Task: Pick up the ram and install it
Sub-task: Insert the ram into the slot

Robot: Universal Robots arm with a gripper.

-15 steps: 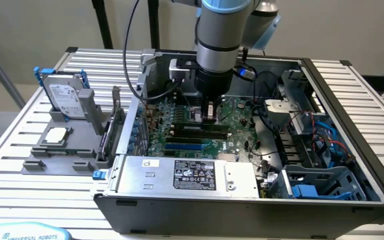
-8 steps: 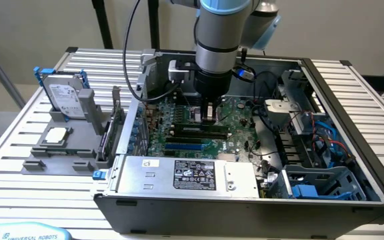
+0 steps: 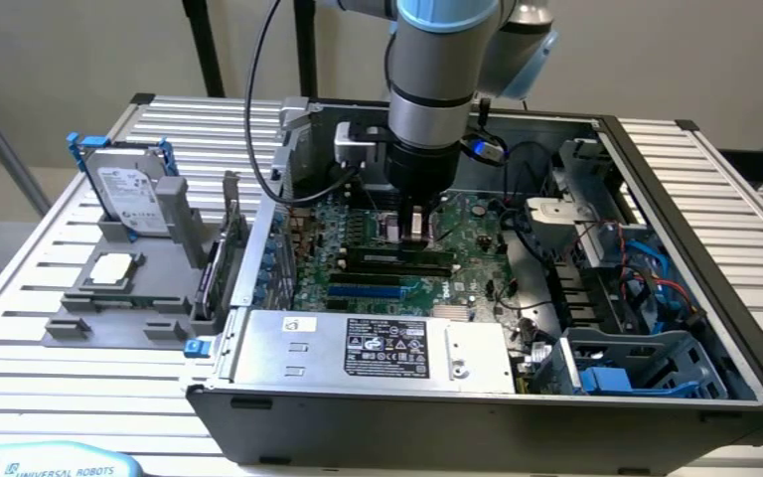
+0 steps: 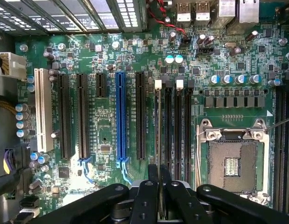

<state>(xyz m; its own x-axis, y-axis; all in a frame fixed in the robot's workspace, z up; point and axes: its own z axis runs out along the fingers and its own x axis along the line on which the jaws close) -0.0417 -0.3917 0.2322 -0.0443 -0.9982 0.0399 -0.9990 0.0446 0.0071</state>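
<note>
Item: hand [image 4: 159, 196]. Its fingers are pressed close, pinching the ram [image 4: 158, 140] by its upper edge, so the stick hangs on edge, long side level, directly beneath the fingertips. From the wrist the ram is seen edge-on as a thin line running away from the hand, lying along the memory slots [image 4: 176, 126], apparently over the outermost one; whether it is seated cannot be told.

Item: slot end clips [image 4: 158, 84], white, at the far end of the slots from the hand, placed to lock a seated stick.

Item: motherboard [image 4: 107, 116], flat beneath the hand, inside the open computer case [image 3: 488, 412], which lies on its side on the desk [image 3: 37, 328] so the slots face up toward the arm.

Item: processor socket [image 4: 232, 163], empty, just beside the slots.

Item: blue expansion slot [image 4: 120, 116], on the other side of the hand, parallel to the ram.

Item: hard drive [image 3: 132, 189], upright in a grey holder, well apart from the hand, outside the case.
</note>
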